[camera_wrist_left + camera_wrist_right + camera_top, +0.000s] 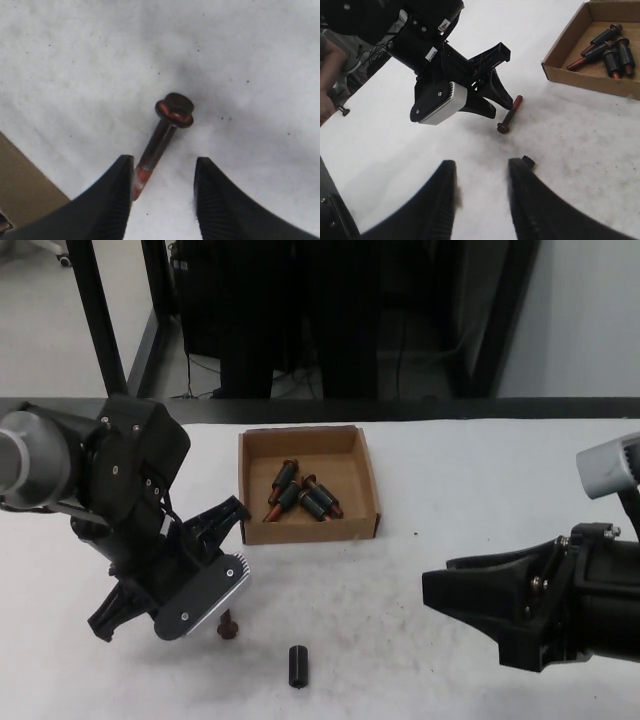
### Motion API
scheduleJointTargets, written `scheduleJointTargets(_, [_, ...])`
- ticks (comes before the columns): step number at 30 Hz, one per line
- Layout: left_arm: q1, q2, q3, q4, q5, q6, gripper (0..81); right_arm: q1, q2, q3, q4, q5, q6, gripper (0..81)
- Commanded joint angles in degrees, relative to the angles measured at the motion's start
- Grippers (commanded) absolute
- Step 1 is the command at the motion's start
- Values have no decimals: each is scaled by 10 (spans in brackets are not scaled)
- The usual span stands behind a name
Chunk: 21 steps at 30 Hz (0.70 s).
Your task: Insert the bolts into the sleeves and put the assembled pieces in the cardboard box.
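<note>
Noted white bench, cardboard box holding assembled pieces. Found left gripper tilted down, nearer than box, jaws apart over loose bolt. Sleeve lay near, bare bench around. Saw right gripper parted, well apart from box.

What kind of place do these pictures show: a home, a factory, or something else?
Probably a robotics lab or test workshop: the left arm and the right arm stand over a white bench, a cardboard box holds assembled pieces, and a black frame post rises behind.
</note>
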Motion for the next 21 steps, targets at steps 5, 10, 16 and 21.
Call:
scheduleJointTargets(5, [-11, 1, -16, 3, 1, 16, 372, 1, -1, 16, -42, -10, -5, 330])
scheduleJointTargets(10, [-11, 13, -49, 34, -8, 15, 372, 1, -1, 30, -73, -10, -5, 330])
scheduleJointTargets(16, [-11, 20, -55, 42, -10, 15, 372, 1, -2, 48, -106, -10, -5, 330])
scheduleJointTargets(21, [-19, 40, -55, 59, -22, 17, 372, 1, -2, 53, -117, -10, -5, 330])
